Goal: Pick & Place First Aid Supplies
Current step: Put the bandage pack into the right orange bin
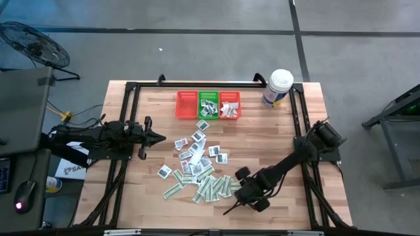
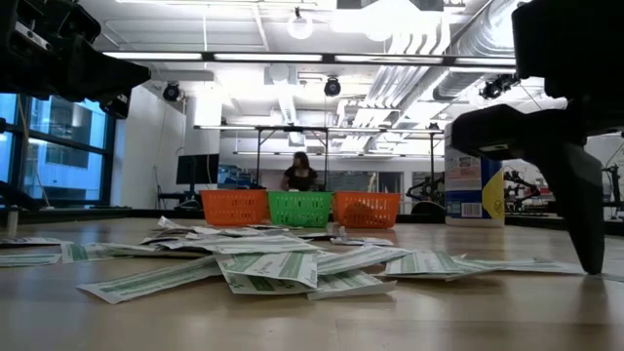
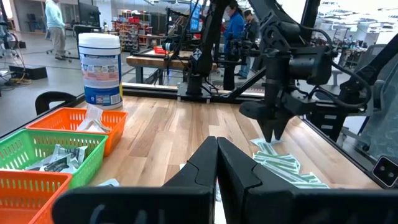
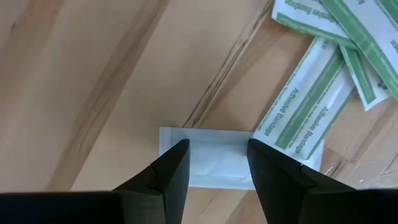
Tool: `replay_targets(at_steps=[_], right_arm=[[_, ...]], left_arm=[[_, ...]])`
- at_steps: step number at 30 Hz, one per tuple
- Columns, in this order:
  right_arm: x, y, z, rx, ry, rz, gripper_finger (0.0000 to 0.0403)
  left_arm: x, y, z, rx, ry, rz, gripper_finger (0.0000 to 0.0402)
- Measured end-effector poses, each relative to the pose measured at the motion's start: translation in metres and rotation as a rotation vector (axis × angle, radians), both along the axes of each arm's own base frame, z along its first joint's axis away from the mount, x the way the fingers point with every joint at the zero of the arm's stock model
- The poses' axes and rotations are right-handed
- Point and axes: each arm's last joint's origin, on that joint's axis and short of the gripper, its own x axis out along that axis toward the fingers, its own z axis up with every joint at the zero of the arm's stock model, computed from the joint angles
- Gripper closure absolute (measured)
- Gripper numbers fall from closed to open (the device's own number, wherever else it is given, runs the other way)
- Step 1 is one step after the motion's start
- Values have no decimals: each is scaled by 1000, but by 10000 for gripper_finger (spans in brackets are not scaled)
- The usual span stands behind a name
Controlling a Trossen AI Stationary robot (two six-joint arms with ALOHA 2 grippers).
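Observation:
Many small packets (image 1: 197,164) lie scattered mid-table: squarish white ones toward the far side, green-and-white strips (image 2: 263,268) nearer. My right gripper (image 4: 217,155) is open at the pile's near right edge (image 1: 231,208), pointing down. Its two fingers stand over a plain white packet (image 4: 211,163) lying flat on the wood, partly under a green-and-white strip (image 4: 298,118). My left gripper (image 1: 161,137) is shut and hovers level, left of the pile, its fingers closed together (image 3: 216,146). My right gripper comes at the white packet's middle (image 4: 214,146) from above, nearly straight down, one fingertip (image 4: 177,162) toward each end of it. In the low view a fingertip (image 2: 590,265) reaches table level. Whether the fingers touch the packet I cannot tell.
Three mesh baskets stand in a row at the far side: red (image 1: 186,105), green (image 1: 209,105) and orange (image 1: 230,105), the last two holding packets. A white tub with a blue label (image 1: 277,88) stands at the far right. Bare wood lies around the pile.

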Motion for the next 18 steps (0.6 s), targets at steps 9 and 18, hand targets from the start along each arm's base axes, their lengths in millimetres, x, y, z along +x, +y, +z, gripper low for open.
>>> replay_targets(at_steps=[9, 18], right_arm=[[-14, 2, -4, -45, -17, -34, 247], [-18, -4, -11, -26, -17, -132, 247]], left_arm=[[0, 0, 0, 0, 0, 0, 400], [0, 0, 0, 0, 0, 0, 400]])
